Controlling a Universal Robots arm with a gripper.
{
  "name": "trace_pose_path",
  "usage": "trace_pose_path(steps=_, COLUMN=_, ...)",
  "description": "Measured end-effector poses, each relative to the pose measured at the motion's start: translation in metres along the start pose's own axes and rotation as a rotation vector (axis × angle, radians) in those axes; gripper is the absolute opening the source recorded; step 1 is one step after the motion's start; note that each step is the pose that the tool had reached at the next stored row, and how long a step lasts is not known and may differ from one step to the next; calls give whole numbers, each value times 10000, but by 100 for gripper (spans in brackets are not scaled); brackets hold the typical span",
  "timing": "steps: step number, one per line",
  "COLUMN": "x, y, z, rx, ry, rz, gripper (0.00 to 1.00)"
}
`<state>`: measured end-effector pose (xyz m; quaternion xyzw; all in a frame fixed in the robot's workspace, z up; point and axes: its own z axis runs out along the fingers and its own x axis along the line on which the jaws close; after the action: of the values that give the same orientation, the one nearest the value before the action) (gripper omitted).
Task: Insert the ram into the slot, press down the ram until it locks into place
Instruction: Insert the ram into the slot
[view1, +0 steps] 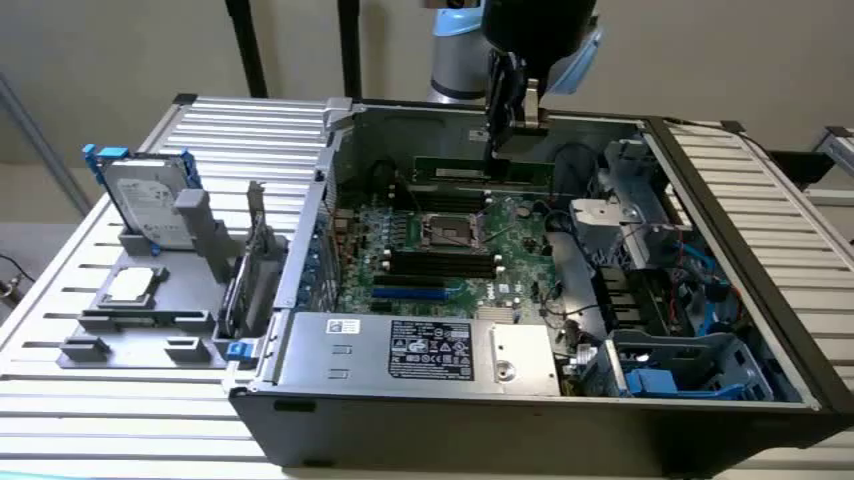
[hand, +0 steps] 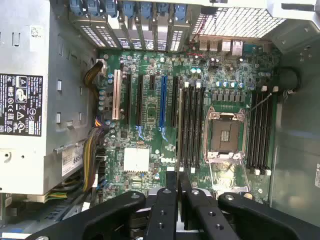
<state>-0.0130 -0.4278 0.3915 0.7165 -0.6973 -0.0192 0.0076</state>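
While the robot arm's black fingers (view1: 499, 140) hang over the far edge of the open dark-grey metal computer case (view1: 534, 425), they are drawn close together on the long, thin green circuit-board ram (view1: 461, 172). They pinch it by its upper edge about midway along, so the stick hangs level in the air above the large green motherboard (view1: 400, 240). In the wrist view the fingers (hand: 169, 202) leave only a narrow gap, and the thin dark edge between them is most likely the ram seen edge-on. Below lie the long narrow black plastic memory slots (hand: 192, 127) with small pale end clips. One bank of four parallel ones sits just beside the square silver processor socket (hand: 222, 132), and another bank runs on its other side, near the edge of the board. Every one of them looks empty, with no green stick seated. The shorter blue socket (hand: 163, 107) stands apart among the expansion connectors, and the silver power-supply box (view1: 414, 345) fills the near edge of the case, which rests on a ribbed pale metal surface (view1: 107, 430). By my judgement the work is at the carrying stage. The ram is in the grip and apart from the board, touching no slot. Seating it and pressing it down until the clips lock are not yet done. Which of the slots it hangs over I cannot tell.
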Motion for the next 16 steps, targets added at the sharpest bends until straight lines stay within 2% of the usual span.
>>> trace_pose_path(steps=14, x=0, y=0, z=2, rx=1, ry=1, rz=-1, gripper=13)
trace_pose_path(steps=16, x=-1, y=30, z=30, rx=32, ry=1, rz=-2, gripper=13)
